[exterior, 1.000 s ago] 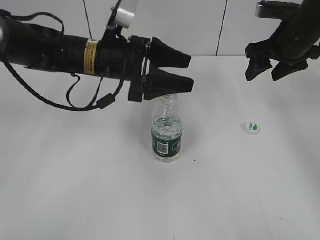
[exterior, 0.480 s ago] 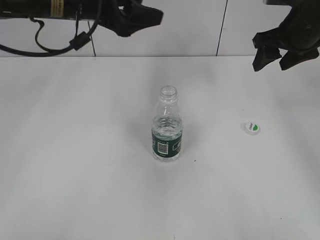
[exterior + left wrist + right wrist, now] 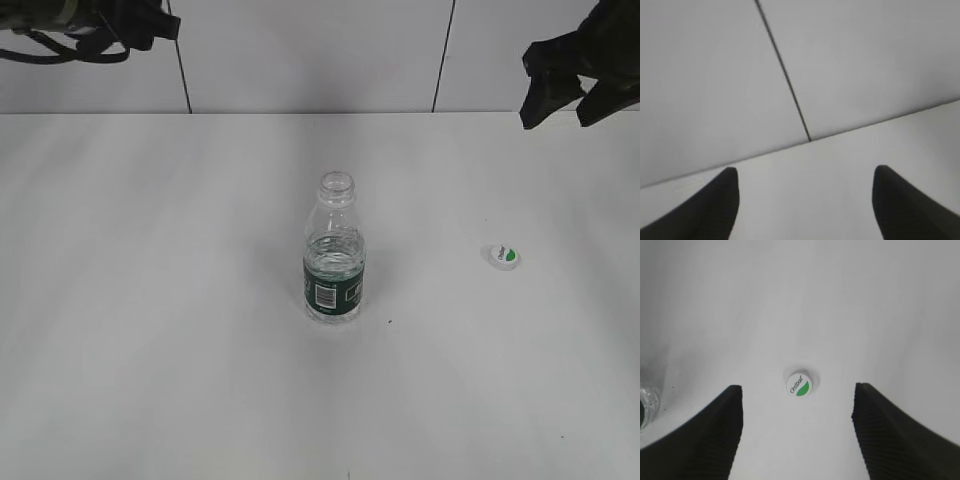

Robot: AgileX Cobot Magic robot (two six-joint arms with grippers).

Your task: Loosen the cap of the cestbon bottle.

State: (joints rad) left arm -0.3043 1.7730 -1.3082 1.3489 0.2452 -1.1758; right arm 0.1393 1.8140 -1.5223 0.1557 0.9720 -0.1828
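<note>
The near part of the white desk point(image 3: 150, 400) lies bare, with only a few tiny dark specks on it. Farther in, around the middle, the cestbon bottle point(image 3: 333, 250) stands upright. It is clear plastic, with a dark green label band and a white barcode patch facing the camera, and water reaching to about the top of the label. Its narrow neck is uncovered, and the threaded rim shows at the top.

The cap point(image 3: 505, 256) lies on the desk to the right of the bottle, well apart from it, logo side up. In the right wrist view, the cap point(image 3: 799, 384) sits on the desk between the two dark fingers of the right pincer point(image 3: 797, 410) but far below them, touching neither. The word "Cestbon" and a green leaf shape can be read on its white top. A sliver of the bottle point(image 3: 646, 400) shows at the left edge of that view.

Farther back, the right pincer point(image 3: 568, 95) hangs in the air at the upper right, above the rear of the desk, with its fingers spread and nothing between them. At the far upper left, only a bit of the left arm point(image 3: 90, 22) and its cables shows against the white panelled wall point(image 3: 310, 55). In the left wrist view, the left pincer point(image 3: 805, 200) has its two dark fingertips wide apart and empty, pointing at the seam where the desk meets the wall.
</note>
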